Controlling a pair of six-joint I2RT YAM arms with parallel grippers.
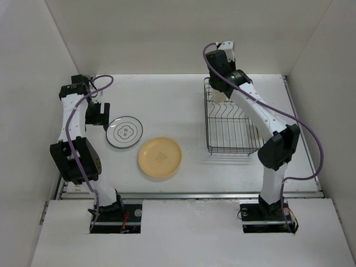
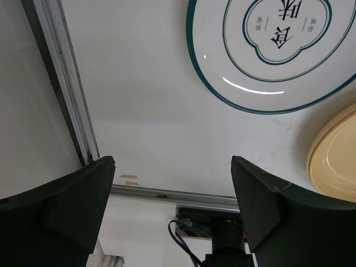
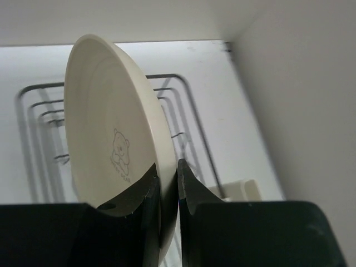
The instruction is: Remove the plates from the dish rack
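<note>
two plates lie flat on the table (image 1: 183, 100) in the top view; the white plate (image 1: 124, 132) with the thin dark rim and centre motif is on the left, and the yellow plate (image 1: 160, 157) is just beside it toward the near edge, close but not touching; the dish rack (image 1: 231, 125) sits well apart on the right side; the left gripper (image 1: 98, 114) hangs just left of the white plate, and from up here i can't tell how its jaws stand; the right arm (image 1: 250, 108) reaches over the far end of the rack, but its own bulk hides the pincer and whatever it has.

left wrist view sorts out the first bit; the two black fingers (image 2: 61, 217) are spread wide with only bare table between them, so that one's released; the white plate's rim and printed characters fill the top right, and a slice of the yellow one shows at the right edge.

right wrist view shows what the top cam misses; the right gripper (image 3: 168, 192) is clenched on the rim of a cream plate (image 3: 105, 133), which stands on edge and has a little bear drawn on its face; rack wires show behind it, and a beige holder (image 3: 242, 189) sits off to the right; whether the plate's lower edge is in a slot, can't tell.
</note>
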